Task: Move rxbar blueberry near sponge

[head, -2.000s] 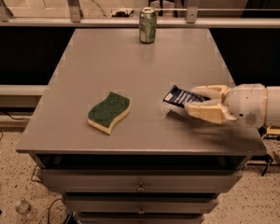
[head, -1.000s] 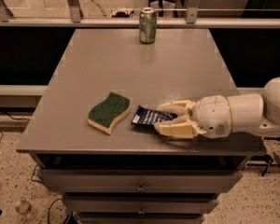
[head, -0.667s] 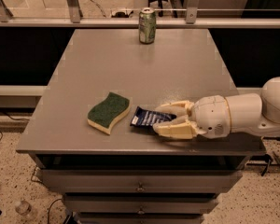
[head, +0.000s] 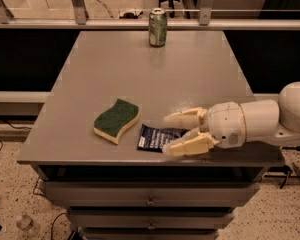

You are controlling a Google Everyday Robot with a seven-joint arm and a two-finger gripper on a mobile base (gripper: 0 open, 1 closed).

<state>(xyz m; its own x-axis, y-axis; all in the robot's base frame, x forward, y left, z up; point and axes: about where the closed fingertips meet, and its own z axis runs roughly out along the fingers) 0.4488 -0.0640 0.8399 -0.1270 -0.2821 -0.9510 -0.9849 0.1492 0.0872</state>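
Observation:
The sponge (head: 116, 120), wavy with a dark green top and pale yellow body, lies near the table's front left. The rxbar blueberry (head: 157, 137), a flat dark-blue wrapped bar with pale print, lies flat on the table just right of the sponge, a small gap between them. My gripper (head: 176, 133) reaches in from the right. Its two pale fingers are spread apart, one behind the bar's right end and one in front of it, close over that end and not clamping it.
A green soda can (head: 157, 27) stands at the table's far edge, centre. The grey table (head: 155, 69) has drawers below its front edge. A railing runs behind the table. My arm (head: 270, 121) extends over the table's right front corner.
The gripper carried the bar leftward from the table's right side to beside the sponge. Its fingers have since spread and the bar now lies flat on the table.

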